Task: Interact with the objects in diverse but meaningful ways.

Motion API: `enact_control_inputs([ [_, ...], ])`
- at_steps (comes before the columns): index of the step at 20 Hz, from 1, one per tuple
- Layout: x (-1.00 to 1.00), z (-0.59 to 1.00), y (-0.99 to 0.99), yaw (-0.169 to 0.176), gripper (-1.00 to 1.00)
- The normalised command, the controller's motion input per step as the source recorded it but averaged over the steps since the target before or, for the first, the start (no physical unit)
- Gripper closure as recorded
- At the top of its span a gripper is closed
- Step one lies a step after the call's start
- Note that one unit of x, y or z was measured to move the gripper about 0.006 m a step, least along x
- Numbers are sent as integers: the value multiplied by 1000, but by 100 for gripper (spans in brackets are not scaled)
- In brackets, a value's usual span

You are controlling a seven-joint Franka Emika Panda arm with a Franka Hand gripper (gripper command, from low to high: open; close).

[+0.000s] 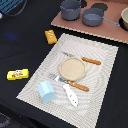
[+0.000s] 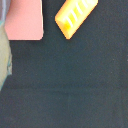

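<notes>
An orange bread-like block [image 1: 50, 36] lies on the black cloth beyond the placemat's far corner; it also shows in the wrist view [image 2: 75, 16], ridged and slanted. A yellow printed block [image 1: 17, 74] lies on the cloth toward the exterior view's left. A pale blue house-shaped carton [image 1: 47, 91] stands on the placemat's near corner. A white paddle-like piece [image 1: 70, 94] lies beside the carton. Part of the gripper shows at the wrist view's left edge.
A striped placemat [image 1: 100, 75] holds a tan round plate [image 1: 73, 67] and orange-handled cutlery [image 1: 91, 61]. A pink-brown board [image 1: 112, 30] at the back carries two grey pots [image 1: 93, 16]; its corner shows in the wrist view [image 2: 22, 20]. Black cloth covers the table.
</notes>
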Motion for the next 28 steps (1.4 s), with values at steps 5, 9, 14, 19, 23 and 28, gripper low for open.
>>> enact_control_inputs([
  [5, 189, -71, -63, 1, -100],
  [9, 179, -276, -130, 3, -100],
  [14, 219, -285, -99, -44, -100],
  [19, 100, -257, -130, -71, -100],
  [23, 6, -296, -202, -72, -100],
  [28, 5, -363, -291, -84, -100],
])
